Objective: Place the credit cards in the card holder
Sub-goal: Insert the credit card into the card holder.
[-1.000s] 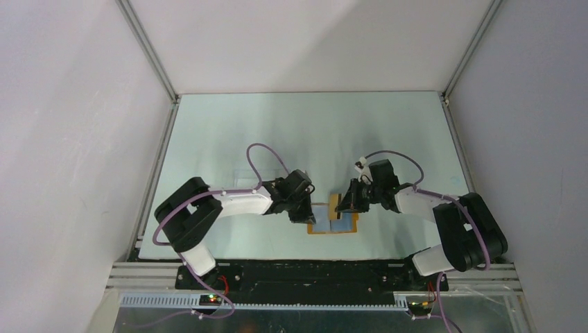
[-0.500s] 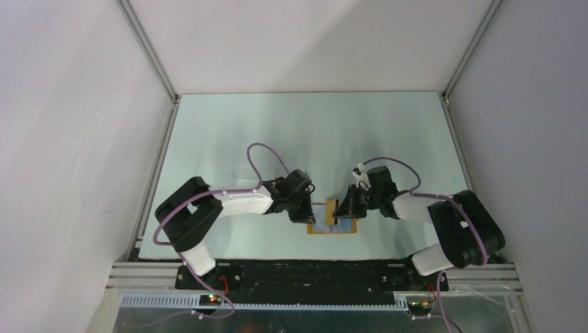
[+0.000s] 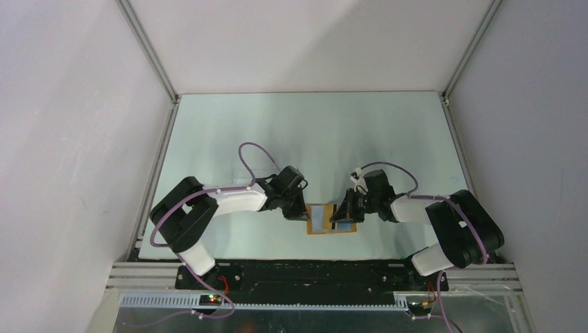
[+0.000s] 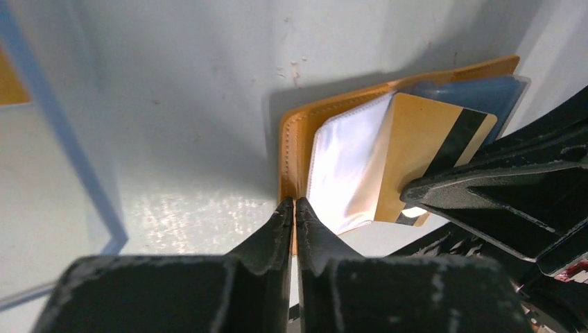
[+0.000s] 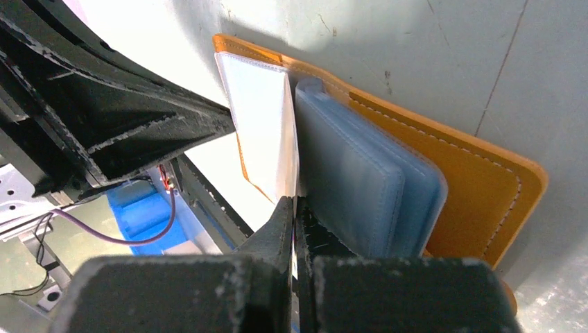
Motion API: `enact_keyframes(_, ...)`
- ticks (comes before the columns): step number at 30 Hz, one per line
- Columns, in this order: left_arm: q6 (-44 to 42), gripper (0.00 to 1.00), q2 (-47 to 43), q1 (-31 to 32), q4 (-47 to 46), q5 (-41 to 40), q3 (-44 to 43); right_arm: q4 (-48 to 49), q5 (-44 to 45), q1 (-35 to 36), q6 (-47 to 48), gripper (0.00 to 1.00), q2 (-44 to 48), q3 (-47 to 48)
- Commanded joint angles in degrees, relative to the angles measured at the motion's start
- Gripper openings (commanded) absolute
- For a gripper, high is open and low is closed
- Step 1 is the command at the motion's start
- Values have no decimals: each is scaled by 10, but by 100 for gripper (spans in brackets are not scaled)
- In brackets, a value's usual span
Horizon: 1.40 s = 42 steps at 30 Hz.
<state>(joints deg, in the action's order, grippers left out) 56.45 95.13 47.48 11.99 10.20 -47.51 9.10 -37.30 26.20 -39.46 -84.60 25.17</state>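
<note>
Just right of the clear case (image 4: 104,208), the left gripper (image 4: 295,203) held its jaws almost together at the card holder's (image 4: 295,132) orange edge; whether they pinched it I could not tell. The holder lay open near the arms with one credit card (image 4: 416,132) seemingly partly under its clear sleeve (image 4: 343,166), not yet seated. The right gripper (image 5: 295,202) clenched that card, both grippers crowding the holder, so free room seemed only farther up the table (image 3: 229,125)

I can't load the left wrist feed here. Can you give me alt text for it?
A tan card with a black stripe lies against a clear sleeve in the open orange wallet, pinched at one corner by the right gripper. The left gripper, fingers together, rests at the wallet's near edge.
</note>
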Motion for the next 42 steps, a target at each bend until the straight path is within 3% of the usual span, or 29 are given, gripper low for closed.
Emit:
enact_keyframes(1,-18,10,-11,-16,26,-29,11,-32,25,11,2,0,-22,-19)
enact_keyframes(16,-36,9,29,-15,40,-18,-13,-19,-25,18,18,0,-96,-6)
enact_keyframes(26,-39,7,34,-13,42,-15,-18,-77,-27,29,47,0,-135,48)
enact_keyframes(28,-36,7,33,-13,41,-13,-17,-104,-19,39,50,10,-135,61)
enact_keyframes(30,-34,7,31,-13,42,-12,-15,-139,-5,49,56,27,-118,74)
enact_keyframes(36,-32,7,29,-13,42,-12,-14,-243,62,83,73,57,-71,119)
enact_keyframes(42,-33,7,27,-13,43,-12,-14,-318,128,106,90,72,-71,164)
